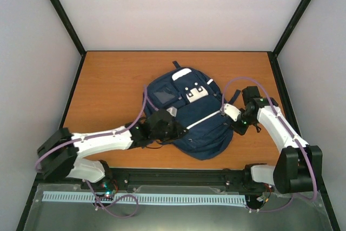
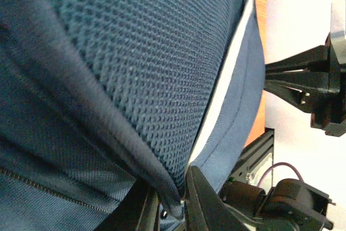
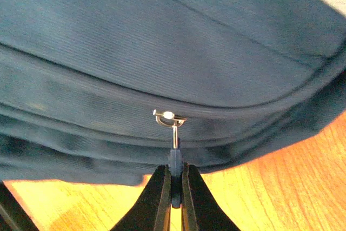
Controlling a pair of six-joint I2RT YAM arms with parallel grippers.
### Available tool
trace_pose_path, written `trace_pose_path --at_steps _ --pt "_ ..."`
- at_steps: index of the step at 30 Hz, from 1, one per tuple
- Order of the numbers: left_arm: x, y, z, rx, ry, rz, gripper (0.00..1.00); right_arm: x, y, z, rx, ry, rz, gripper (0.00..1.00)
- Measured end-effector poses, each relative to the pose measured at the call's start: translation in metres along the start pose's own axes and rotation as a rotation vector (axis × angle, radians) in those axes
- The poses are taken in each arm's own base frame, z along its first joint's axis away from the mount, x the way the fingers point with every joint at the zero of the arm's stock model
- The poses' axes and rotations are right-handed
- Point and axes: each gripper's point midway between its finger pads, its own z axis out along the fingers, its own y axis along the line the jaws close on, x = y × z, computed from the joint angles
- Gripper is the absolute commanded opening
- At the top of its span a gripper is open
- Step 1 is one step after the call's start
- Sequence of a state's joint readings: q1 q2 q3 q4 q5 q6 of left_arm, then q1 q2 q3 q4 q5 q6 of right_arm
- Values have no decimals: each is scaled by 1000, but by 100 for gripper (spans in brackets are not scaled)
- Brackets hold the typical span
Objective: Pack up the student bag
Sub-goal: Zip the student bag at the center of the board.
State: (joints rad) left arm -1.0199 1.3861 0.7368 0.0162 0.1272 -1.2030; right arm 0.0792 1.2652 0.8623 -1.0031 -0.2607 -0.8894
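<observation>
Orange wood table, white walls all round. Flat on that table, between both sets of jaws: big blue student bag with white stripe. At left gripper, jaws almost closed, pinching a fold of blue bag cloth; bumpy mesh just above, white stripe up and to the right. At right gripper, jaws squeezed tight on small zip tab; silver ring just above the tips, bag side filling all beyond, table below.
</observation>
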Motion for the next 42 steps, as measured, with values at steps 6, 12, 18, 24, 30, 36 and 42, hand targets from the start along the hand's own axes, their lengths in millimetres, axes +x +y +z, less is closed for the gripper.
trace_pose_path --at_steps 6,12,18,24,30,36,42 --pt "-24 37 -44 -65 -72 -6 1 -18 25 0 -17 -4 -120 3" --pt "-66 82 -76 -179 -158 -36 1 -61 77 4 -49 -12 -296 3" --pt "-105 127 -91 -313 -169 -128 53 -100 110 11 -102 -31 -350 3" --pt "-113 124 -109 -293 -224 -194 54 -100 115 17 -126 -1 -313 3" --pt "-76 118 -123 -176 -227 -271 54 -99 115 17 -128 0 -305 3" --pt "-49 103 -101 -141 -134 -285 54 -100 116 16 -133 -2 -300 3" --pt "-36 98 -70 -165 -53 -281 51 -100 116 16 -136 -2 -298 3"
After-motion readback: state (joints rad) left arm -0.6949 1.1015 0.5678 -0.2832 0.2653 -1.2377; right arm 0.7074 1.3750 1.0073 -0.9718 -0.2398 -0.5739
